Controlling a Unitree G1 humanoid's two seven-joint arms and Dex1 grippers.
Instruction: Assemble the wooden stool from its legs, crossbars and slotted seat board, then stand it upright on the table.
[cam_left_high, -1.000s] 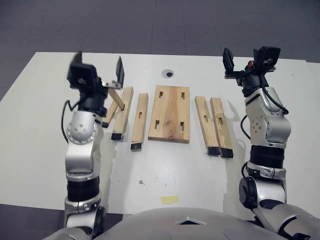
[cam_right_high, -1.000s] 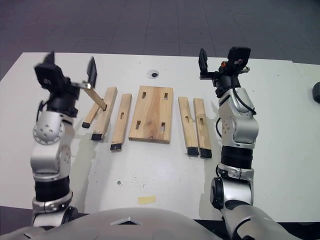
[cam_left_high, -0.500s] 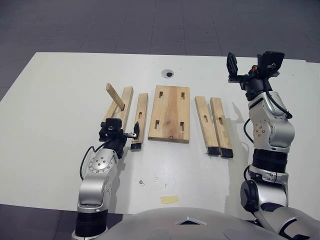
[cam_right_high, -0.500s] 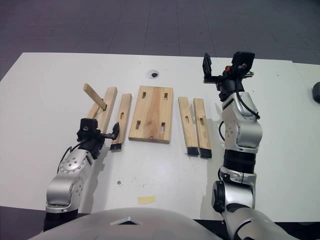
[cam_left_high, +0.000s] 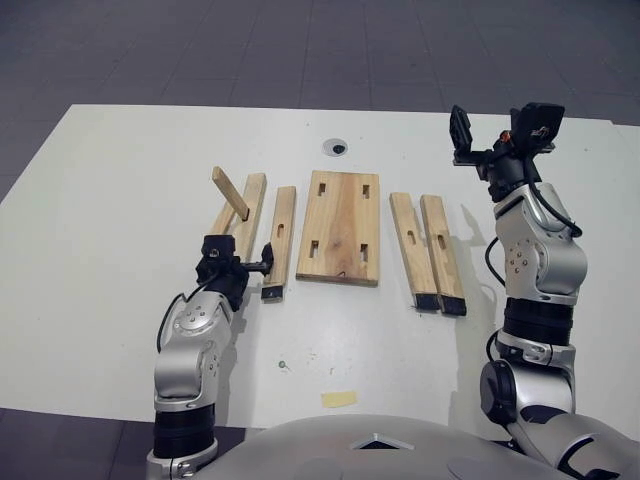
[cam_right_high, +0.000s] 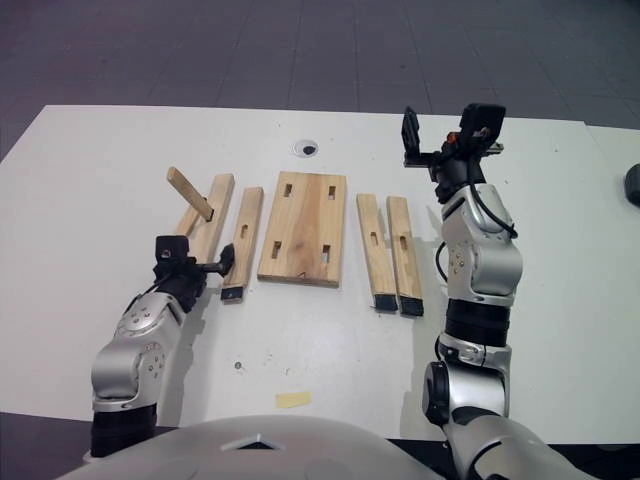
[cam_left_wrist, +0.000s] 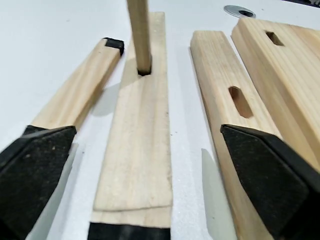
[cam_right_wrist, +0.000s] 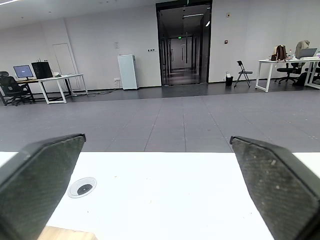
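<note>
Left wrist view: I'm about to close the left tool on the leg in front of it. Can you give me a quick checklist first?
1. Is the left tool open: ok, its fingers are spread wide.
2. Is the leg between the fingers: ok, it lies roughly centred.
3. Is the crossbar fully seated in that leg's slot: cannot tell. It stands in the slot, leaning.
4. Is the neighbouring slotted leg clear of the fingers: cannot tell. One finger overlaps it and its height is unclear.
5. Is the right tool out of the way: ok, it is raised, open and empty over the far side of the table.
6. Is the seat board undisturbed: ok, it lies flat, apart from both tools.
</note>
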